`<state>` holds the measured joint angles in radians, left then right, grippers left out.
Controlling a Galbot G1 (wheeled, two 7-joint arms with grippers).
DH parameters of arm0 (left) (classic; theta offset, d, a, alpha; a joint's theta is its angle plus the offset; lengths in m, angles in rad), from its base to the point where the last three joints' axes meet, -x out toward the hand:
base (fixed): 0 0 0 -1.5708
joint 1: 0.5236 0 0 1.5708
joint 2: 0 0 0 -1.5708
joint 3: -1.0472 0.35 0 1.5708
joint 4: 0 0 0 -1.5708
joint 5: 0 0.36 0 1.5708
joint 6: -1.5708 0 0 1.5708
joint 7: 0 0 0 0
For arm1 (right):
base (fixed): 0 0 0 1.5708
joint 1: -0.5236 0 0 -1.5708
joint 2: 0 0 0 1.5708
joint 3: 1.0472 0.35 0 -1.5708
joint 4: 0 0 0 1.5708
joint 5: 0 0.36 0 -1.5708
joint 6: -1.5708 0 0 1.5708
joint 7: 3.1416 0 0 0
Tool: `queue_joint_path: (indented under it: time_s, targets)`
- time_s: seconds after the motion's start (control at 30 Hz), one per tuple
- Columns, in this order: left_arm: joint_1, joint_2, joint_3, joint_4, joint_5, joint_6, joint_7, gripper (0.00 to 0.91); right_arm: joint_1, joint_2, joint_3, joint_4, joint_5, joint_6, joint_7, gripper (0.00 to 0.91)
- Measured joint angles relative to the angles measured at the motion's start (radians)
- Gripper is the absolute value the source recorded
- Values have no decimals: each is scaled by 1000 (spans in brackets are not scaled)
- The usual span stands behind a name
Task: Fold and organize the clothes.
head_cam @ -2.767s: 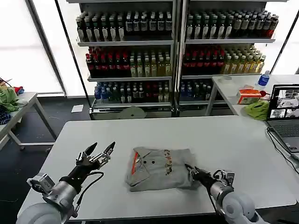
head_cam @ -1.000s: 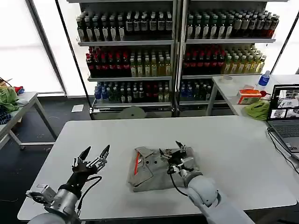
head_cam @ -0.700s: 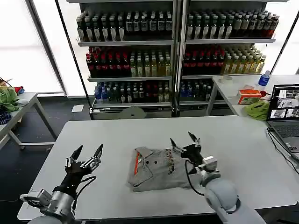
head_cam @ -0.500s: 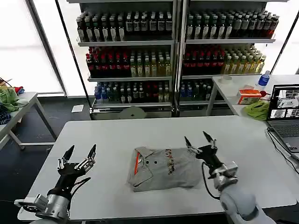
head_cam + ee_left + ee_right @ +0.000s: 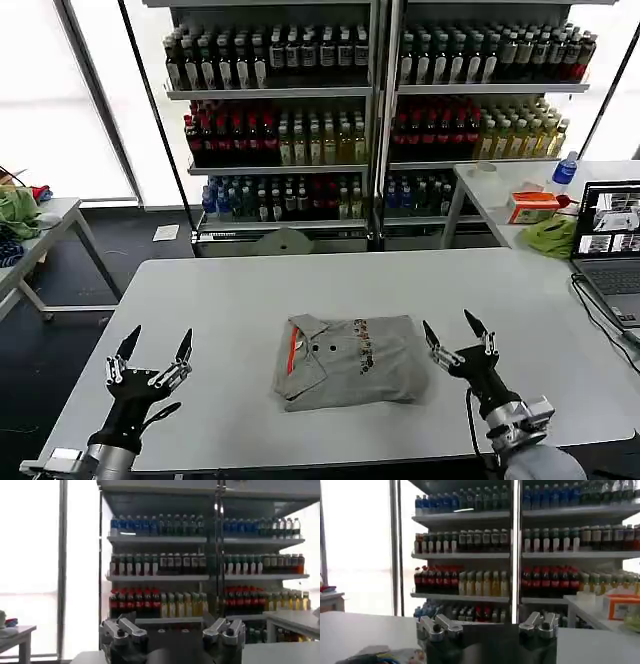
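Head view: folded shirt (image 5: 350, 358) lies frame centre on table (image 5: 300, 280). Right gripper (image 5: 458, 338) has backed off it, spread wide, empty; left gripper (image 5: 150, 357) lower left, spread. Fold looks finished.

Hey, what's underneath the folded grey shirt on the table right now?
The folded grey shirt lies flat on the white table, whose bare top shows all around it. Whatever sits directly beneath, or between its layers, is covered. Both open grippers, left and right, are off the shirt.
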<state>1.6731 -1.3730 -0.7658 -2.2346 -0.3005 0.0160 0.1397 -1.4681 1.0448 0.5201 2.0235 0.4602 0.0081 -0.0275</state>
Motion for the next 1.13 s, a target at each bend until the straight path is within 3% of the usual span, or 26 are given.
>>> queue_joint_path:
  time_s: [0.4,1.13]
  targets:
    - [66,-21,12,-7,55,-49,29,907,-74,16,26,0,-49,51,2,907]
    - [119,-53,-16,-49,68,-73,58,907,-107,10,19,33,-14,85,-30,907]
